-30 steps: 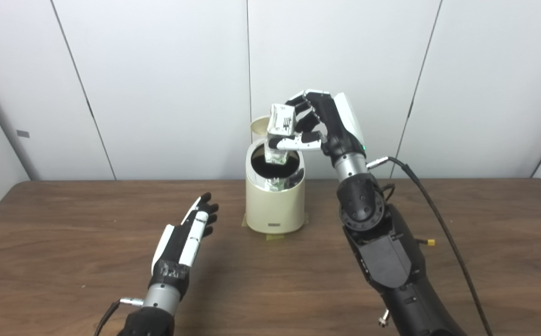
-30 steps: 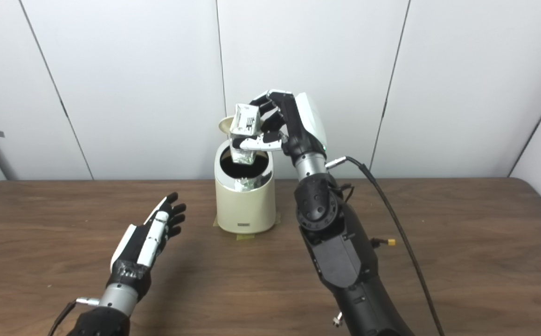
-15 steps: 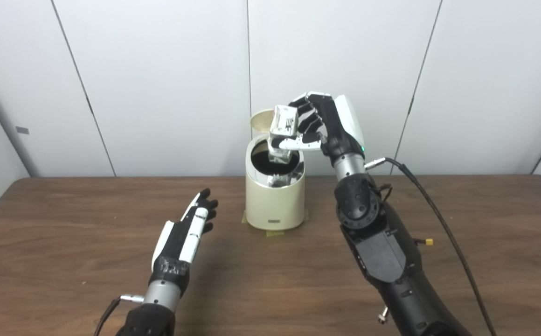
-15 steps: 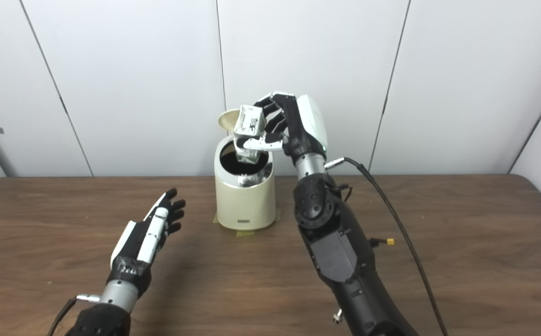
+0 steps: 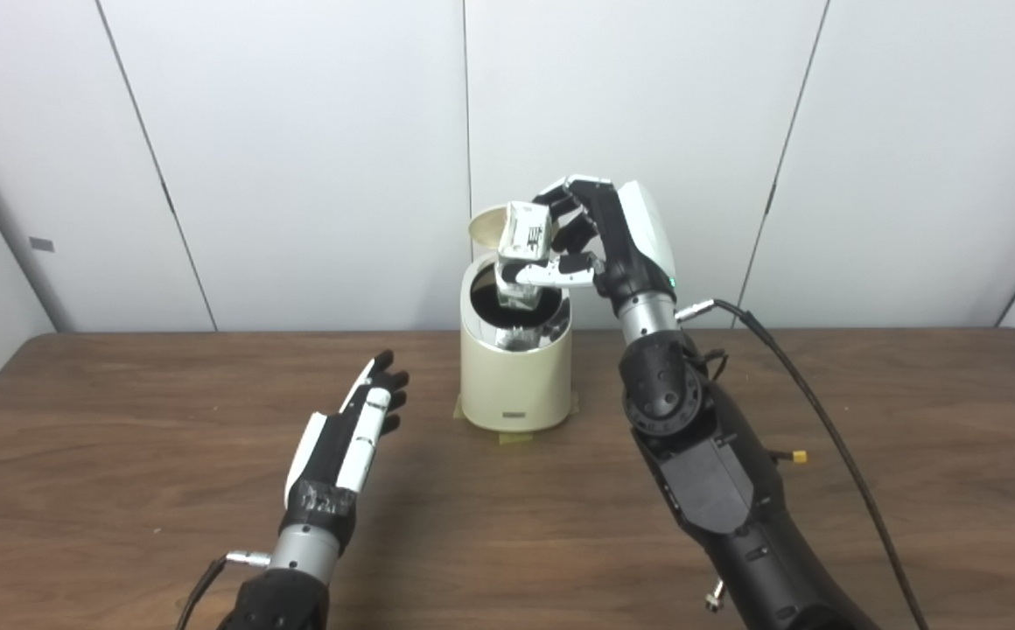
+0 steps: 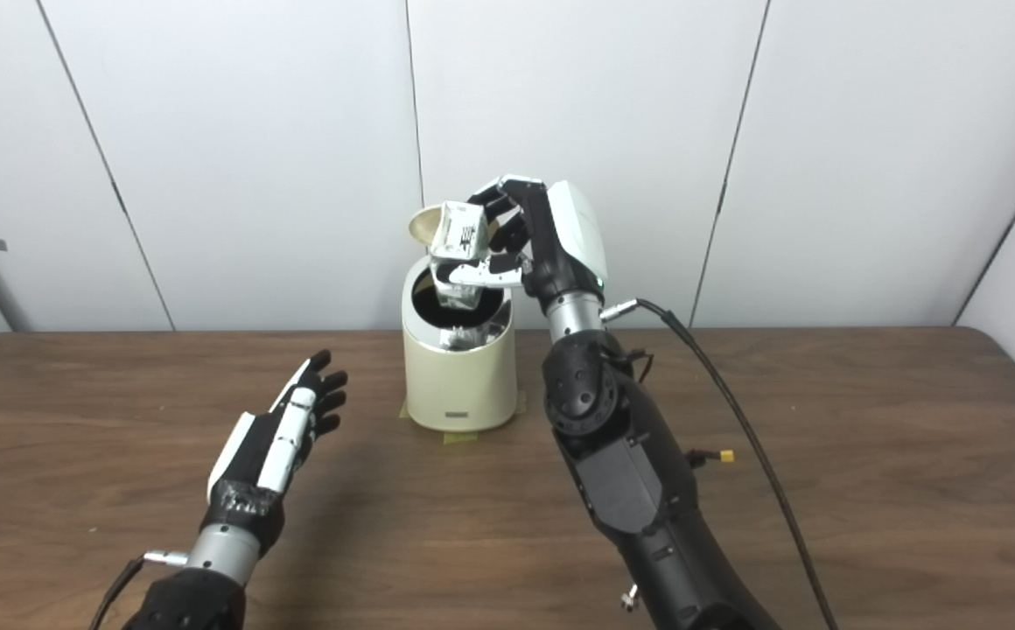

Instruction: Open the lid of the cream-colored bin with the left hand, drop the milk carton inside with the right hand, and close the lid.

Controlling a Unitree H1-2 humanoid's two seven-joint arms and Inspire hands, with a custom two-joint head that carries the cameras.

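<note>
The cream-colored bin [image 5: 514, 381] stands mid-table with its round lid [image 5: 486, 227] tipped up at the back and its dark mouth showing. Directly over that mouth hangs the white milk carton [image 5: 522, 252], its lower end dipping just below the rim. My right hand [image 5: 599, 245] is shut on the carton from the right side. My left hand [image 5: 359, 429] rests low over the table, left of the bin, open with fingers pointing toward it and nothing held.
Yellow tape [image 5: 516, 439] marks the bin's base on the brown wooden table [image 5: 122, 490]. A black cable [image 5: 814, 411] trails from my right wrist across the table's right side. White wall panels stand behind.
My right hand has shifted slightly left and down with the carton, bringing it more squarely over the bin's mouth. The left hand has stayed still. The camera tilted a little early on.
</note>
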